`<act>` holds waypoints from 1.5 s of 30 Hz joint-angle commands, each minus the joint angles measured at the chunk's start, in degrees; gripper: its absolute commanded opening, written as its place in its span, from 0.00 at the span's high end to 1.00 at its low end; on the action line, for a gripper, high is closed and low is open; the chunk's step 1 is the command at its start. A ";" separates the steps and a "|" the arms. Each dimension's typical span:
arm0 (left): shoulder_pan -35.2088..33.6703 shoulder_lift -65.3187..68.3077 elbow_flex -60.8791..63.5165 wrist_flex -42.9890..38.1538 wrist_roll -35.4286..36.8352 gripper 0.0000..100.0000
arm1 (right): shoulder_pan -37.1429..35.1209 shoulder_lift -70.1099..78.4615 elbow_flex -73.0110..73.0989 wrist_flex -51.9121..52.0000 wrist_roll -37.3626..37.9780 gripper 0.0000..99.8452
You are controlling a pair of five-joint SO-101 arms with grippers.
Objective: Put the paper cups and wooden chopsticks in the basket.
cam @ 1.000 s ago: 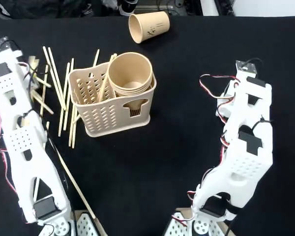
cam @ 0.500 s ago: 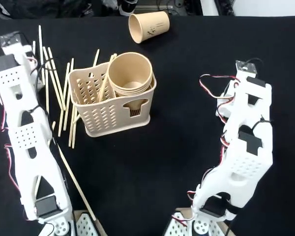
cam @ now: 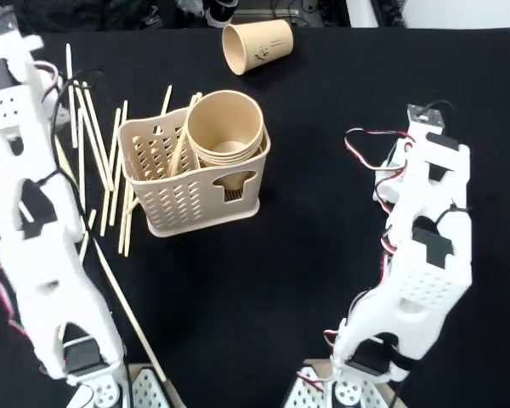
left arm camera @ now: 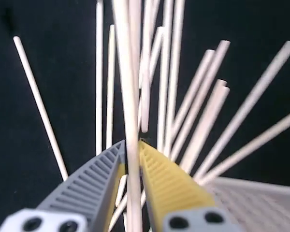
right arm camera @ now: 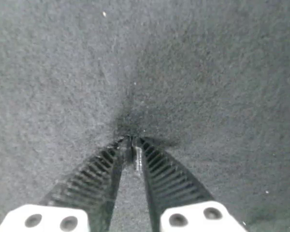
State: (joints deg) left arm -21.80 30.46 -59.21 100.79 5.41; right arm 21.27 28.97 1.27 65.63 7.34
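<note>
My left pincer [left arm camera: 133, 147] is pinching one wooden chopstick [left arm camera: 126, 72] between its ribbed jaws. The loose chopsticks [cam: 110, 170] are fanned out beyond it on the black surface [cam: 323, 127], just beside the basket [cam: 166, 208]. To do this well, I judge I should grip firmly and lift the stick clear of the pile so no neighbour drags along. Then I should tip it upright over the compartment beside the stacked paper cups [cam: 225, 123] before letting go. Another paper cup [cam: 257, 44] lies on its side beyond the basket. My right pincer [right arm camera: 133, 145] is pressed together on nothing, tips down at the surface.
</note>
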 commanded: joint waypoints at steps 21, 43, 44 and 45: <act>20.62 -85.71 76.97 -49.76 0.70 0.97 | -1.58 -1.27 0.40 -0.62 0.26 0.99; 27.56 -111.74 125.41 -87.21 0.79 0.86 | -1.58 -1.27 0.40 -0.62 0.26 0.99; 26.42 -111.30 123.38 -84.04 1.67 0.82 | -1.58 -1.27 0.40 -0.62 0.26 0.99; 25.10 -111.03 121.27 -80.88 3.69 0.80 | -1.58 -1.27 0.40 -0.62 0.26 0.99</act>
State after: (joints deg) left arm 5.80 -81.27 67.56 13.23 6.11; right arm 21.27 28.97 1.27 65.63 7.34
